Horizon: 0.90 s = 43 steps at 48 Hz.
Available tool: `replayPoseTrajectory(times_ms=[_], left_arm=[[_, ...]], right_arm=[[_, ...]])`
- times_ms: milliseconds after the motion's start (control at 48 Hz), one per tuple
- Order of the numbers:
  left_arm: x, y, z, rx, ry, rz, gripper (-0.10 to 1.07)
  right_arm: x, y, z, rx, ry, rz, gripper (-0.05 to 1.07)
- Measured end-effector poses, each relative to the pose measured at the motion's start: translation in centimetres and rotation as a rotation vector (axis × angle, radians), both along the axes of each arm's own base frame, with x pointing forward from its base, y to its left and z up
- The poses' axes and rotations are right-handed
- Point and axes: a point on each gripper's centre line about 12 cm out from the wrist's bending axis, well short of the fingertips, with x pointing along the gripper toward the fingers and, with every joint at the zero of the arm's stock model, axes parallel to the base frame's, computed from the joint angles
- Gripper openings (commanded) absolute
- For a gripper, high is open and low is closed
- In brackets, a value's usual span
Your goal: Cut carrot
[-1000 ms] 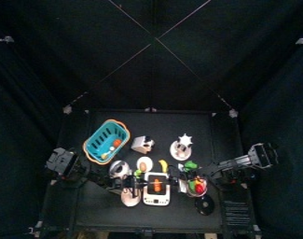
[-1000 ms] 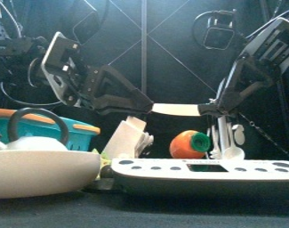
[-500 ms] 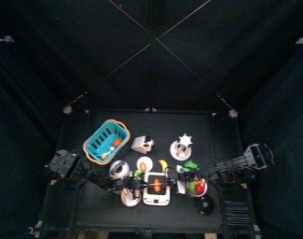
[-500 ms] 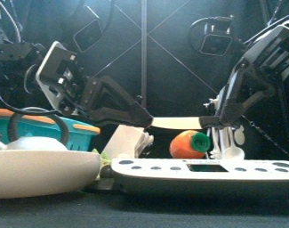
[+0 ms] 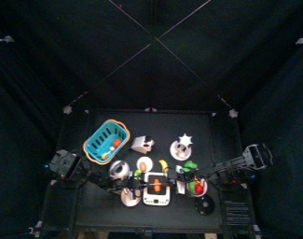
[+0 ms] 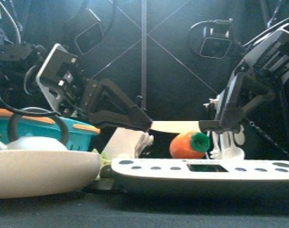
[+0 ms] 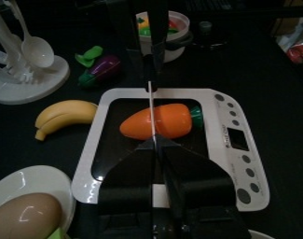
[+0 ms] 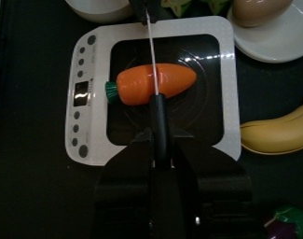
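The carrot (image 7: 158, 121) (image 8: 151, 82) (image 6: 186, 144), bright orange with a green stub, lies on a white scale-like board (image 7: 228, 131) (image 8: 91, 93) (image 6: 206, 171). A pale toy knife (image 6: 172, 126) hangs level just above it, its thin edge (image 7: 151, 93) (image 8: 150, 42) crossing the carrot's middle. My left gripper (image 7: 160, 154) (image 6: 144, 122) is shut on one end of the knife. At the other end, my right gripper (image 8: 154, 131) (image 6: 212, 126) is shut on it too.
A banana (image 7: 64, 115) (image 8: 281, 131) lies beside the board. A white bowl (image 6: 40, 169) holds an egg (image 7: 23, 207). The teal basket (image 6: 45, 125) (image 5: 103, 140) stands at the left. A purple eggplant (image 7: 102, 65) and a white stand (image 7: 23, 70) sit beyond the board.
Both grippers have come down together, lowering the knife from well above the carrot to just over its top.
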Motion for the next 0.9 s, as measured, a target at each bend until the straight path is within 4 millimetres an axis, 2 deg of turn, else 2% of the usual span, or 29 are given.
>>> replayPoseTrajectory(times_ms=[896], left_arm=[[0.0,0.2,-1.1,-0.024,0.057,0.034,0.45]], right_arm=[[0.2,0.2,-0.7,-0.001,0.022,0.003,0.39]])
